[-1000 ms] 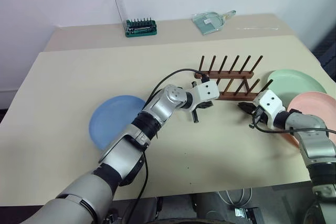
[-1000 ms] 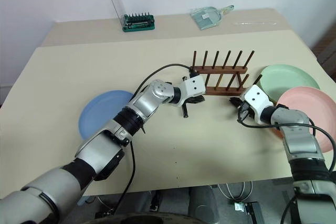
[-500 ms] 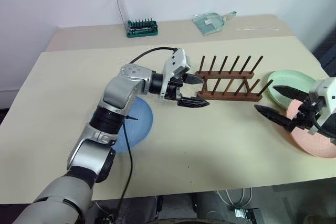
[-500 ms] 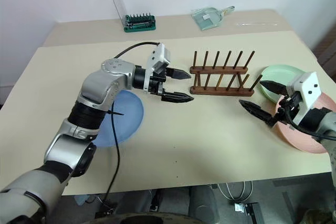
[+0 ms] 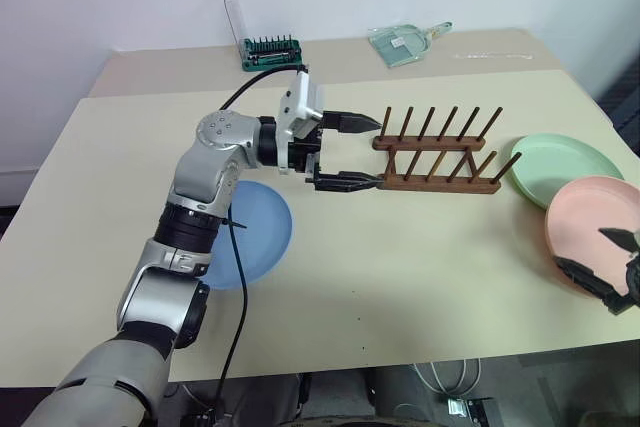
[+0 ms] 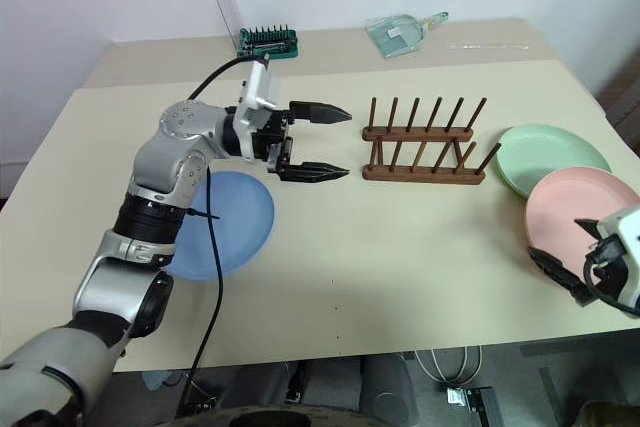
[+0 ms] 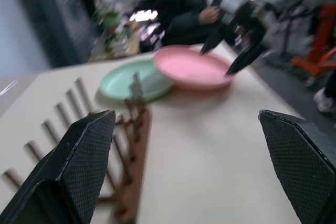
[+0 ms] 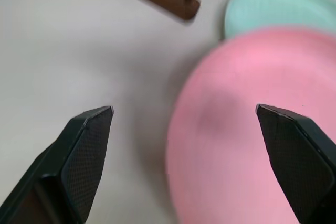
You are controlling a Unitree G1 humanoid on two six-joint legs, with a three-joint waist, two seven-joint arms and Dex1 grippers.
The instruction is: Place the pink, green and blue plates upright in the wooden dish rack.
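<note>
All three plates lie flat: blue [image 5: 240,237] at nine o'clock of the rack [image 5: 440,152], green [image 5: 562,167] and pink [image 5: 592,232] at three. Both grippers, left [image 5: 350,152] and right [image 5: 600,262], gape empty. Pink probably overlaps green; lifting it carelessly could drag green.

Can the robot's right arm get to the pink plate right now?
Probably yes. The right pincer is open and sits at the near edge of the round salmon-pink plate, with nothing between them. The pale mint-green plate lies behind it, out of the way.
</note>
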